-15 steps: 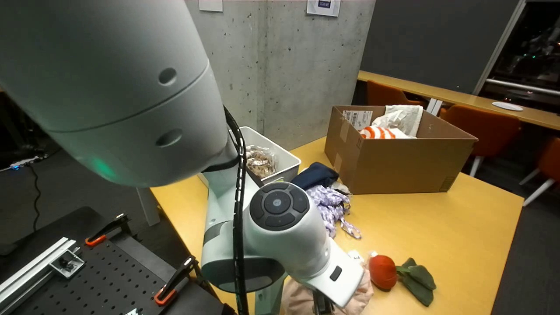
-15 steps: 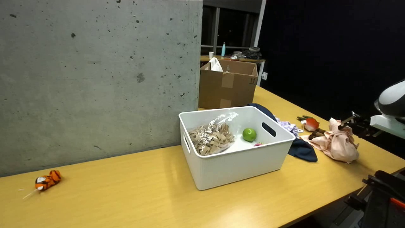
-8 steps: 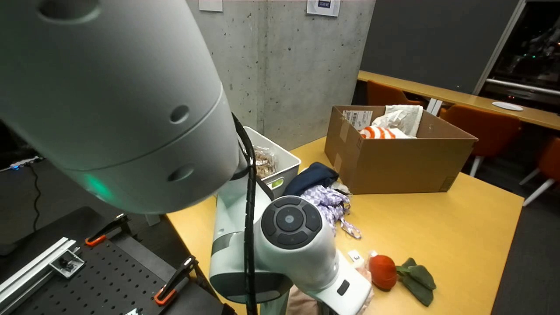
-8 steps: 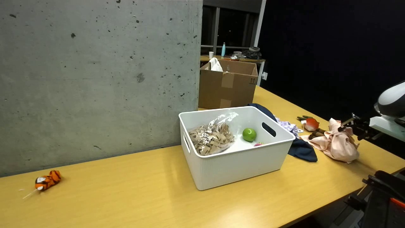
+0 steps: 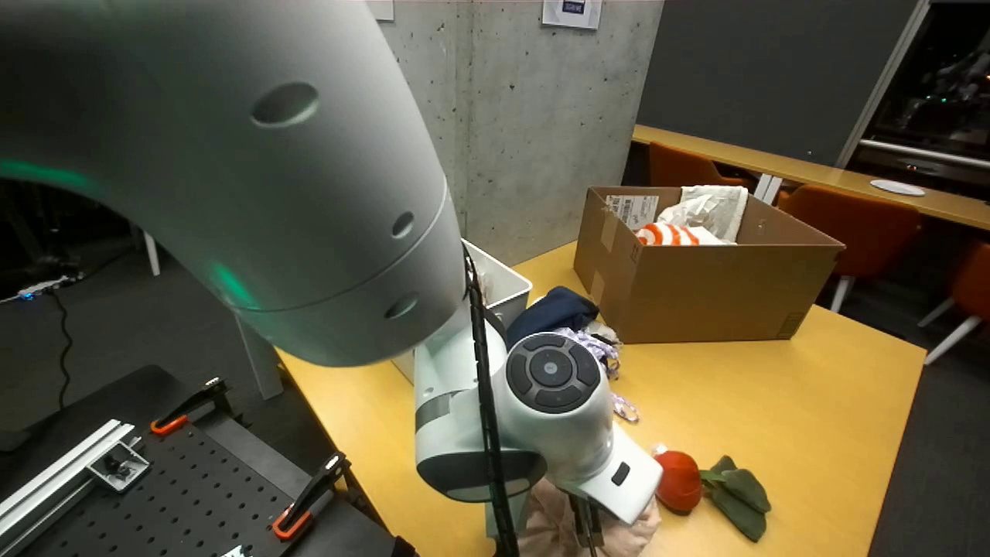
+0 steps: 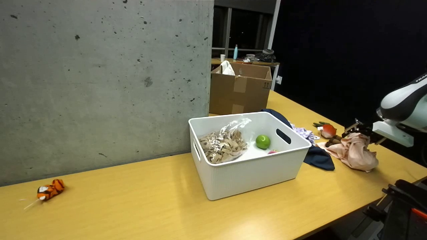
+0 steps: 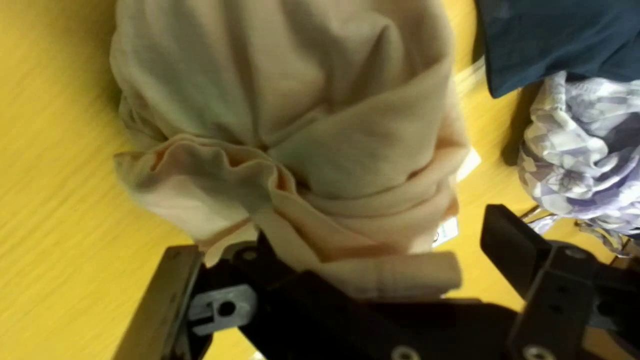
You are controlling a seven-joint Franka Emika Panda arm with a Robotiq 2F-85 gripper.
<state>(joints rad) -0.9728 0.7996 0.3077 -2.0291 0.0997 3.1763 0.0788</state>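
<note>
A crumpled pink cloth bundle (image 7: 310,110) lies on the table in front of my gripper (image 7: 382,245), which stands open. In the wrist view a fold of the cloth hangs between the fingers (image 7: 515,245); table shows between that fold and the right-hand finger. The left-hand finger is partly behind cloth and seems to touch it. In the exterior views the gripper (image 5: 585,534) (image 6: 352,128) is low over the pink cloth (image 6: 360,153). A red stuffed vegetable with green leaves (image 5: 678,481) lies beside the cloth. A brown item (image 6: 333,141) lies partly against it.
Navy cloth (image 7: 560,35) and purple-white cloth (image 7: 575,155) lie close by. A white bin (image 6: 253,176) holds bagged paper strips and a green fruit (image 6: 263,141). A cardboard box (image 5: 719,298) stands behind. An orange-black striped toy (image 6: 50,190) is at the table's far end.
The arm has shifted right in an exterior view, and the gripper has moved left, over the pink cloth, in an exterior view. The cloth's raised flap now lies lower.
</note>
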